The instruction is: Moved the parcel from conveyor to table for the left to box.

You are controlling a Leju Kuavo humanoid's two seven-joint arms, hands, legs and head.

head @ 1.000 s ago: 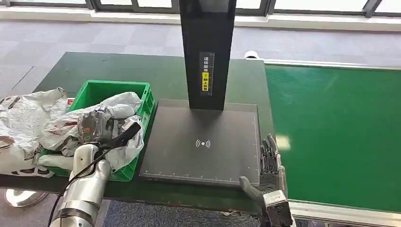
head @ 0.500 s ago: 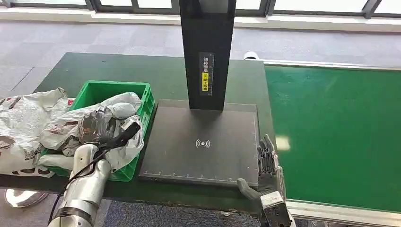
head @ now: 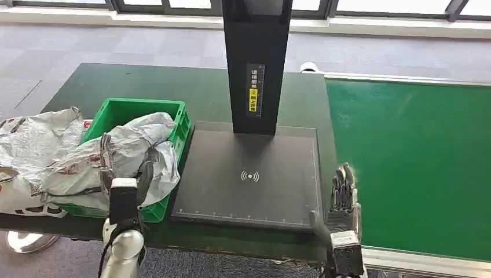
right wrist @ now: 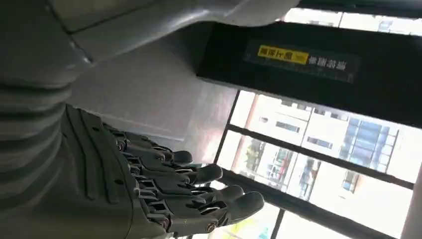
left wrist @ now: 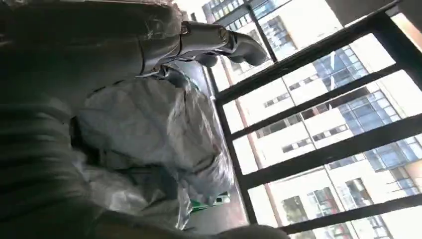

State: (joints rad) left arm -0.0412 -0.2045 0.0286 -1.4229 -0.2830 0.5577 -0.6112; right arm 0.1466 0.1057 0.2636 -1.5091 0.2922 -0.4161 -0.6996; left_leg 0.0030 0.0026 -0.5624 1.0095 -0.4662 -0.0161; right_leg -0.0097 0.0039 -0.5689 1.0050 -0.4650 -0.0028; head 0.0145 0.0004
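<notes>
Left hand (head: 123, 168) was open at the parcel (head: 116, 156) heaped over the green crate (head: 173, 124) rim, right hand (head: 341, 197) hung empty with fingers apart beside the conveyor (head: 417, 162); risk was the slack bag snagging fingers and sliding off the pile.

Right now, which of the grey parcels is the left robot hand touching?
The parcel in the green crate: parcel, under the left robot hand. Other bags lie in the crate too, and one outside it.

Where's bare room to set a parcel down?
Free: the scan pad between the green bin and the right hand; the conveyor belt beyond it. Crowded: bin, heaped with grey parcels under the left hand.
</notes>
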